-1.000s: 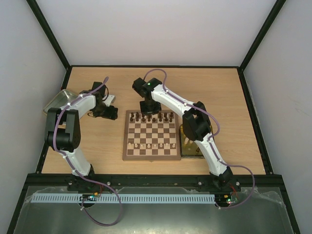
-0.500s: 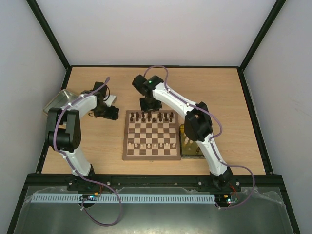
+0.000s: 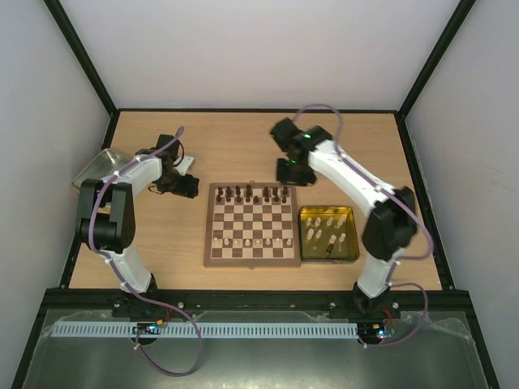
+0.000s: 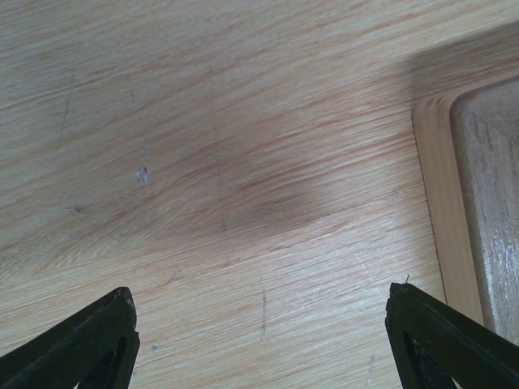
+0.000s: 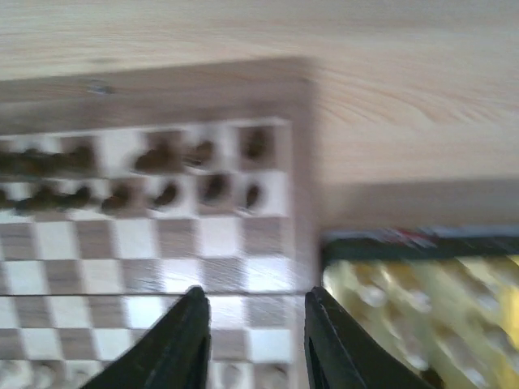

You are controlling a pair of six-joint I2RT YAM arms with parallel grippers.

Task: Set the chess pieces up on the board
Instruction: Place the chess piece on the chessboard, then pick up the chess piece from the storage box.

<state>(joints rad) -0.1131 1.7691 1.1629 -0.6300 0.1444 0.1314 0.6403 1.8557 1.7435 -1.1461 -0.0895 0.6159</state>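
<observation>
board mid-table. dark pieces nearly fill its far two rows, pale pieces sit near side, more in yellow tray just right. My right gripper is beyond the far-right corner, jaws apart, empty. My left gripper is left of board, jaws wide, empty.

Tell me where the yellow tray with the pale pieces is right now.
In the top view, the yellow tray lies right of centre, just beside the board's right edge.

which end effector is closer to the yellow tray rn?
Right. The right end effector hangs past the board's far right corner, just beyond the tray's far edge. The left end effector is off the board's far left corner, the whole board between it and the tray.
</observation>
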